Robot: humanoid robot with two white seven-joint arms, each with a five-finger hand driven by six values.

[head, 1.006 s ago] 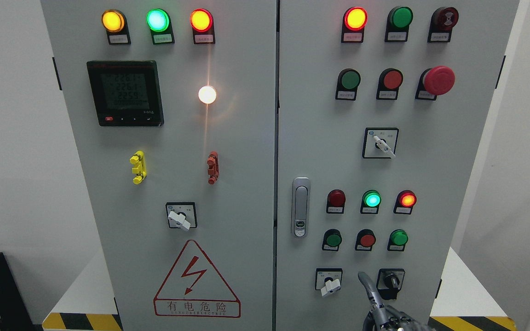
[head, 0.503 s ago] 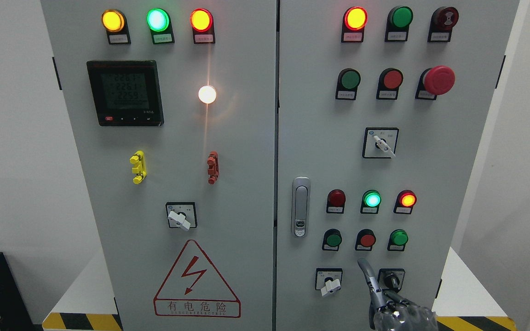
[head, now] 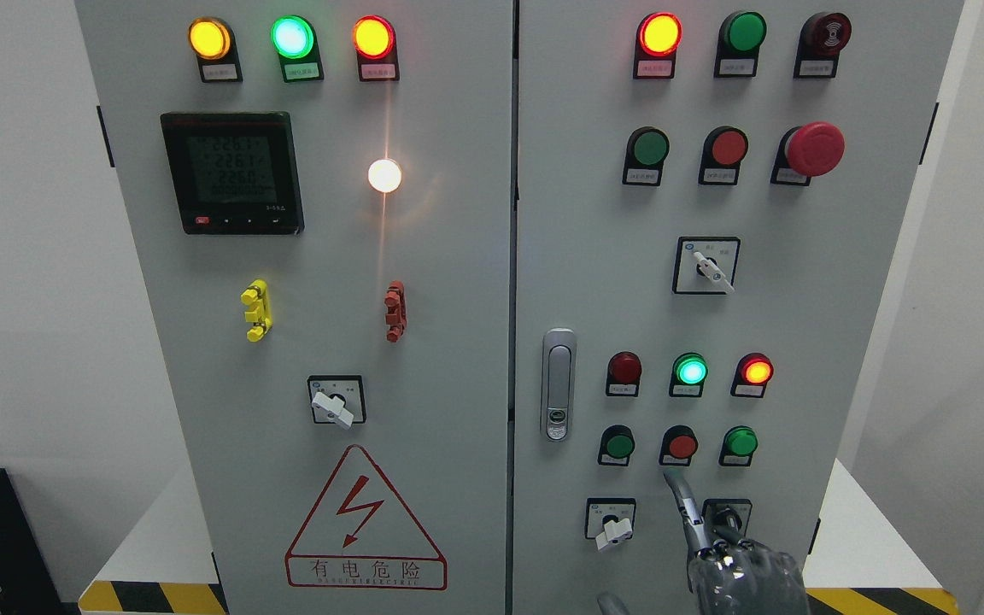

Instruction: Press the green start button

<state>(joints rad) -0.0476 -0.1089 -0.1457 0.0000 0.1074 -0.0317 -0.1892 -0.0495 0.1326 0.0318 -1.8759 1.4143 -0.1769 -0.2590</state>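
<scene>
On the right cabinet door (head: pixel 594 256), the lower button row holds a green button (head: pixel 619 445), a red button (head: pixel 681 445) and another green button (head: pixel 740 442). My right hand (head: pixel 731 568) rises from the bottom edge with its index finger (head: pixel 682 500) stretched upward and the other fingers curled, holding nothing. The fingertip sits just below the red button, between the two green ones, and I cannot tell if it touches the panel. Further green buttons (head: pixel 651 147) (head: pixel 746 32) sit higher up. My left hand is out of view.
Above the lower row, a green lamp (head: pixel 691 371) and an orange-red lamp (head: pixel 756 371) glow. Rotary switches (head: pixel 613 523) (head: pixel 725 517) flank the hand. A red mushroom stop button (head: pixel 815 149) sits at upper right; a door handle (head: pixel 557 384) is beside the row.
My right hand has risen along the panel, and the index fingertip has moved from beside the lower switches up to just under the red button.
</scene>
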